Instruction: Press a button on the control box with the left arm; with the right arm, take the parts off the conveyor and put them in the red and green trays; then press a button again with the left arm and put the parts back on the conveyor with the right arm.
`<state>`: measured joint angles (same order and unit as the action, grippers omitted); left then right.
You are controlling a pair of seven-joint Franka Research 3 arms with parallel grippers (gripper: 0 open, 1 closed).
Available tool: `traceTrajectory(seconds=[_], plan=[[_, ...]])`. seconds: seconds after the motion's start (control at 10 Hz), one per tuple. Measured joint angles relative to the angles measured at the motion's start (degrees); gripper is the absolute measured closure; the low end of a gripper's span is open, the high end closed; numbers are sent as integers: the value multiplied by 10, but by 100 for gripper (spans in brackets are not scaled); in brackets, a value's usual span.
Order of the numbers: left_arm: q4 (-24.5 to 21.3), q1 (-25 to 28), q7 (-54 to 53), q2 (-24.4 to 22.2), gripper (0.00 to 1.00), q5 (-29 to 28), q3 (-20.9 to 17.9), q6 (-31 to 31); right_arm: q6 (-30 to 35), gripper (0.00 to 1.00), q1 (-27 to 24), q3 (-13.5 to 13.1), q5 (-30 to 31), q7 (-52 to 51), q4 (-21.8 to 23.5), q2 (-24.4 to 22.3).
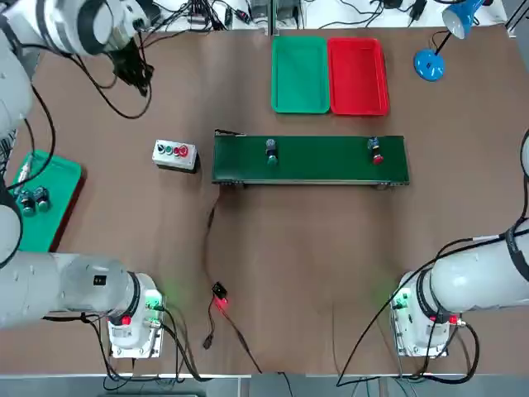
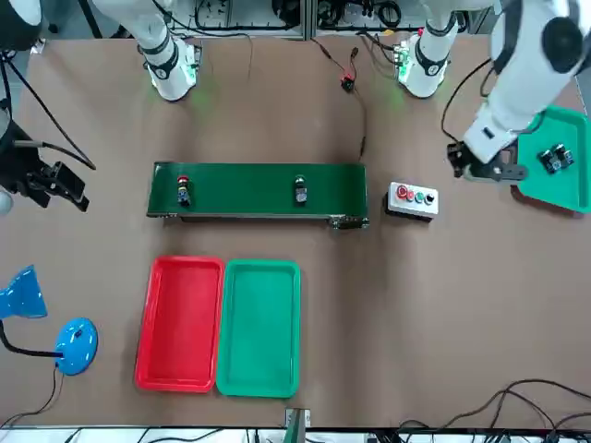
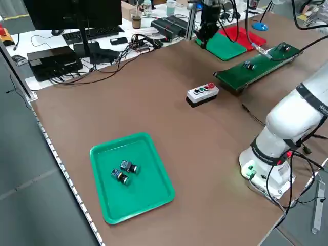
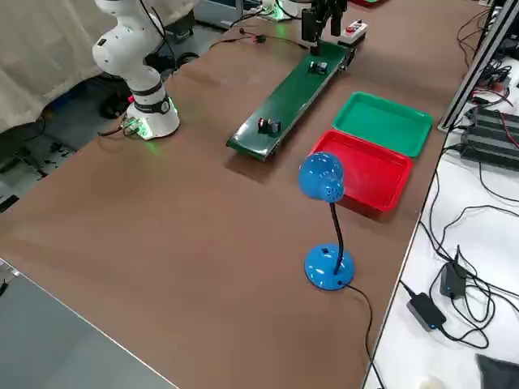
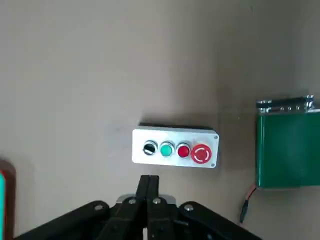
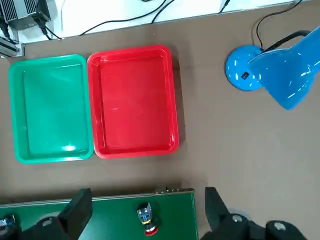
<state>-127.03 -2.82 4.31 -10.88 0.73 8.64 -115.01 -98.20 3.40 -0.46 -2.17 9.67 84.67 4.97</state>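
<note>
The control box lies on the table just left of the conveyor. My left gripper hangs above the table close beside the control box, fingers shut on nothing, apart from the buttons. On the conveyor stand two parts, a green-capped part and a red-capped part. Beyond the belt lie the green tray and the red tray, side by side, nothing in them. My right gripper hovers open near the belt's right end, over the red-capped part.
A green tray with a red-brown edge at the table's left edge holds two small parts. A blue desk lamp stands right of the red tray. A cable with a small red-lit plug runs from the conveyor toward the front edge.
</note>
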Motion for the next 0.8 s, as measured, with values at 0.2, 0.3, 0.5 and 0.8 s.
traceTrajectory(seconds=[0.2, 0.3, 0.5, 0.8], plan=[[-36, -2, -2, 6, 99, 8, 4, -23, 0, 0, 0, -1, 0, 0, 0, 0], [-44, -3, -7, 17, 99, 9, 4, -28, 0, 0, 0, -1, 0, 0, 0, 0], [-49, -11, -10, 56, 99, 10, 4, -36, 0, 0, 0, -2, 0, 0, 0, 0], [-51, -15, -10, 118, 99, 11, 10, -81, 0, 0, 0, -2, 0, 0, -1, 0]])
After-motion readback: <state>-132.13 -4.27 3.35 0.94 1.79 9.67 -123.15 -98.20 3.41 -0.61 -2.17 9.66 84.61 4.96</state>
